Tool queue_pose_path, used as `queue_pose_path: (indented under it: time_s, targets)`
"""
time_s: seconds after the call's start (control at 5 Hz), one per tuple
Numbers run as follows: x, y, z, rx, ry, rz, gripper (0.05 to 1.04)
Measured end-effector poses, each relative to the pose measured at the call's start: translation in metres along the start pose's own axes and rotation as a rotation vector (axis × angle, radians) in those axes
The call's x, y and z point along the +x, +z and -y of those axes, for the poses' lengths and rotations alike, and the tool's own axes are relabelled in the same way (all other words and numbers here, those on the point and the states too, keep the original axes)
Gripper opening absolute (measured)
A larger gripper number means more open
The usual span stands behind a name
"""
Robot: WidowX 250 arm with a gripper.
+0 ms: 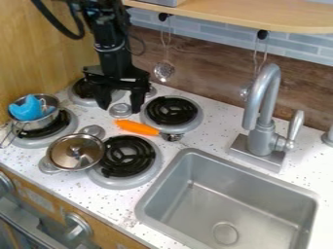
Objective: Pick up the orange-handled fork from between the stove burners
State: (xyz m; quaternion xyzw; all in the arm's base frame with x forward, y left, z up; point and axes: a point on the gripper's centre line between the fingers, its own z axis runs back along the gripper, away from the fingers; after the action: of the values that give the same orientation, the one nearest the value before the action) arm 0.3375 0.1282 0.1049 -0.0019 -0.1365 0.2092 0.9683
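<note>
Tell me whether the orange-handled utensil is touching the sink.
Apart. The camera view shows the orange-handled utensil ending short of the sink, with a strip of speckled countertop between its metal head and the rim.

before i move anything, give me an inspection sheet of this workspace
surface: white counter with dark specks
job's things: orange-handled tool lying near the hand, its metal end beside a burner
clutter: small metal pot with a blue object inside; round metal cookware with a knob on top
hand: fingers apart, over the rear of the stove
cables: black cable looping beside the arm, high up
surroundings: sink, faucet, utensils hanging at the back wall, wooden shelf
</note>
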Motion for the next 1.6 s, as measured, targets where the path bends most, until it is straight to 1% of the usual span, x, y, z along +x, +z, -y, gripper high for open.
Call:
queue_pose_path:
  time_s: [0.4, 0.6, 0.8, 1.0, 1.2, 1.4, 1.6]
  targets:
    - [0.042, -0.020, 0.001, 0.065, 0.206, 0.155, 1.001]
    - [0.052, -0.035, -0.007, 0.101, 0.347, 0.183, 1.001]
    - [0.055, -0.047, -0.015, 0.104, 0.477, 0.209, 1.001]
    - [0.055, -0.062, -0.027, 0.122, 0.603, 0.217, 1.001]
    - [0.058, -0.076, -0.036, 0.118, 0.654, 0.207, 1.001]
    - [0.062, -0.092, -0.040, 0.090, 0.717, 0.178, 1.001]
    - [0.069, -0.105, -0.038, 0.080, 0.752, 0.140, 1.001]
